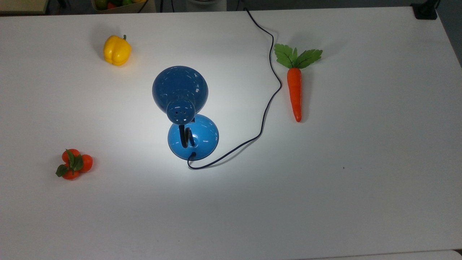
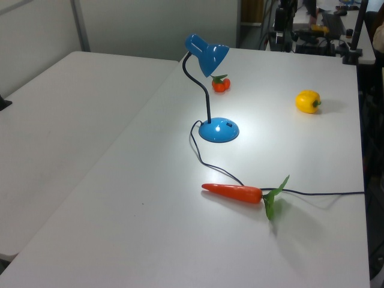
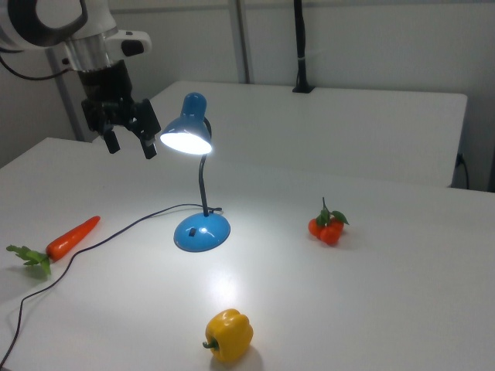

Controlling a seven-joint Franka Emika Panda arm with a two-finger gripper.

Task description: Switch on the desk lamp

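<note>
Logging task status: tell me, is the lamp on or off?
On. The lamp shade glows white inside, and a bright pool of light surrounds its base.

Top view straight down; left and right views oblique, opposite sides, table (image 1: 361,180) shared.

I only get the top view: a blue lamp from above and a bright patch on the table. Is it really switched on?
Observer: Yes. In the right view the desk lamp glows white under its shade.
Operator: Where is the robot's hand?
Observer: The gripper hangs in the air at the right view's left of the shade, apart from it.
Operator: Is it holding anything?
Observer: No. Its fingers are spread, with nothing between them.
</note>
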